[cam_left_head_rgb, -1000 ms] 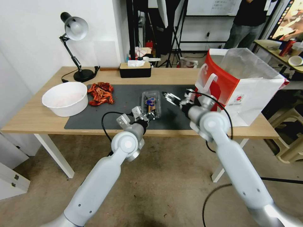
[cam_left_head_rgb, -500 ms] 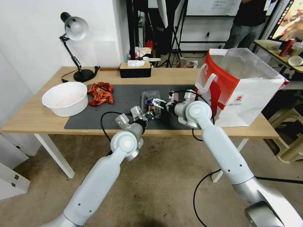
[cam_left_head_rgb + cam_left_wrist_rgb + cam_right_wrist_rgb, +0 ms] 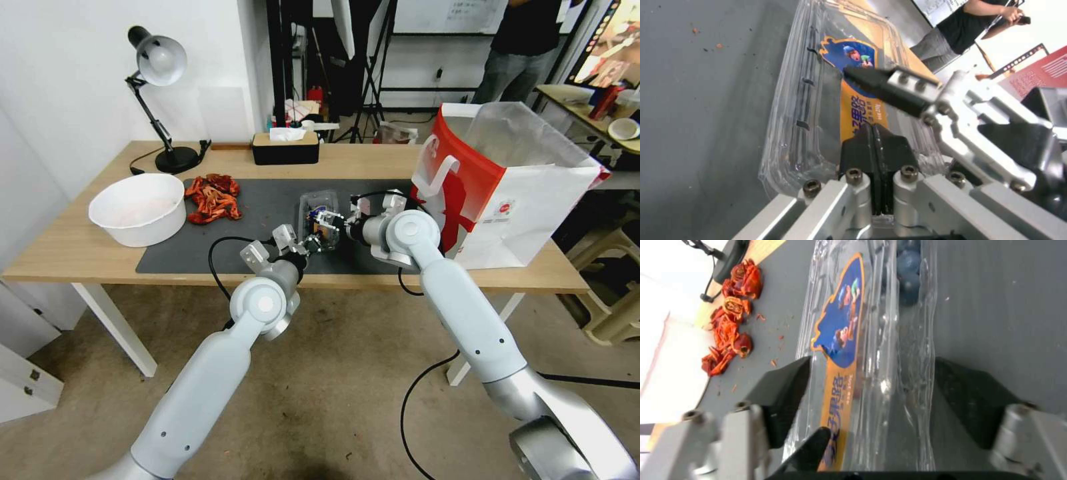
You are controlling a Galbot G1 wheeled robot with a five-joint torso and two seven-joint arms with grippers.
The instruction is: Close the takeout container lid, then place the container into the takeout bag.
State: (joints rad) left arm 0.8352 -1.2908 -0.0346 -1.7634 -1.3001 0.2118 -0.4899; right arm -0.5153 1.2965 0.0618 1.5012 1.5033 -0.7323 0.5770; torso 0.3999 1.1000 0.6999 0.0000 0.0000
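Observation:
The takeout container lies on the dark mat, its lid with a blue and orange sticker down over the tray of blueberries. My right gripper reaches in from the right and stands open, its fingers on either side of the container. My left gripper is at the container's near end, shut, with its black fingertips against the lid. The takeout bag stands open at the table's right end, white with a red side and a clear liner.
A white bowl and a heap of red shells sit on the left. A black tissue box and a desk lamp stand at the back. The table's front edge is just behind my left wrist.
My right arm swung left from beside the bag, bringing its open gripper over the container. The left gripper has hardly moved.

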